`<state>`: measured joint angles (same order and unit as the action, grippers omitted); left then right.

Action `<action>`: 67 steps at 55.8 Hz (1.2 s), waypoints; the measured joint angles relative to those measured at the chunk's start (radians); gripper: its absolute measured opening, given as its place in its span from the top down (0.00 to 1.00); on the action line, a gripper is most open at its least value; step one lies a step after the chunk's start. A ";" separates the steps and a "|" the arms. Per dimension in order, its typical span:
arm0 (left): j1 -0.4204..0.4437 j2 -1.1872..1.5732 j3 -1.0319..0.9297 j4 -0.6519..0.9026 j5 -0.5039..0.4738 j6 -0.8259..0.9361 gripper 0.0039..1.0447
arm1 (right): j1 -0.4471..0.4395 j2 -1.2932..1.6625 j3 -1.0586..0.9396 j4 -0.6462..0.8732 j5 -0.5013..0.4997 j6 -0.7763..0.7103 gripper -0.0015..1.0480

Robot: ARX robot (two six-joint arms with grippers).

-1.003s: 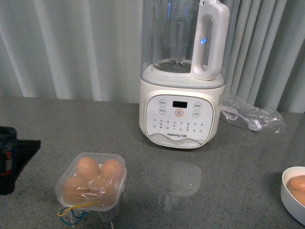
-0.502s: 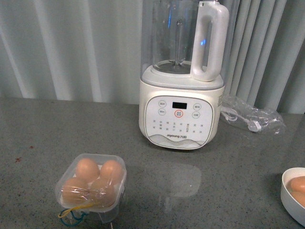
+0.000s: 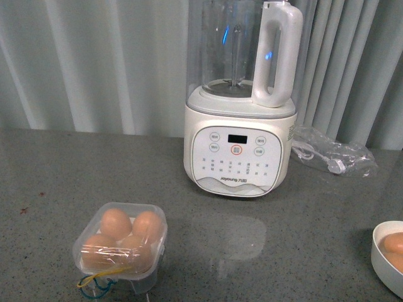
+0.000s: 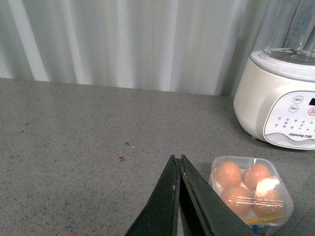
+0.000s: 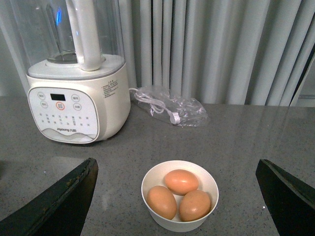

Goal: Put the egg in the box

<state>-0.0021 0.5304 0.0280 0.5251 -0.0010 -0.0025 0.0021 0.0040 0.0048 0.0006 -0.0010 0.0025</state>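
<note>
Your right gripper (image 5: 177, 196) stands wide open and empty, with the bowl (image 5: 179, 225) between its fingers and the top egg (image 5: 181, 181) lying crosswise to them. Your left gripper (image 4: 178, 162) is pressed closed on nothing, the box (image 4: 251, 194) just beside its tips (all four holes look filled), so the right arm is nearer.

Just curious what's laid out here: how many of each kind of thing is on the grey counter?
Orange-brown eggs: 7, with 4 in the clear plastic egg box and 3 in the white round bowl
Clear egg boxes: 1
White bowls: 1
White blenders: 1
Clear plastic bags holding a cable: 1
Total: 11
</note>
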 joint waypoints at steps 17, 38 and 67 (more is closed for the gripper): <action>0.000 -0.158 0.000 -0.150 0.000 0.000 0.97 | 0.000 0.000 0.000 0.000 0.000 0.000 0.07; 0.000 -0.306 0.000 -0.296 0.000 0.000 0.97 | 0.000 0.000 0.000 0.000 0.000 0.000 0.07; 0.000 -0.526 0.000 -0.525 0.000 0.000 0.97 | 0.000 0.000 0.000 0.000 0.000 0.000 0.07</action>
<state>-0.0021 0.0040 0.0280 0.0006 -0.0006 -0.0025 0.0021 0.0040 0.0051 0.0006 -0.0010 0.0021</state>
